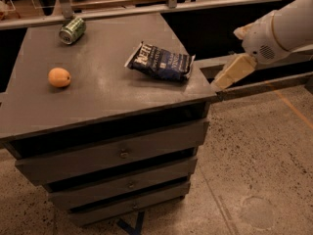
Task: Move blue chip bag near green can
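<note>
Three things lie on the grey metal table (102,106): the crinkly navy-blue chip bag (161,62) by the right edge, the green-and-silver drink can (72,30) at the far left corner, and a round orange fruit (59,77) near the left edge. You're at the approach. The cream gripper (232,73) hangs off the right edge, empty; it is spread wide open, and its arm is cut off. Next, reach over the bag.

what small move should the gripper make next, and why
Probably bring the gripper in over the crinkly dark navy-blue chip bag. The gripper hangs just off the edge of the grey cabinet top, apart from the bag, which lies untouched near that edge, far from the small green-and-silver metal can on its side at the back corner.
</note>
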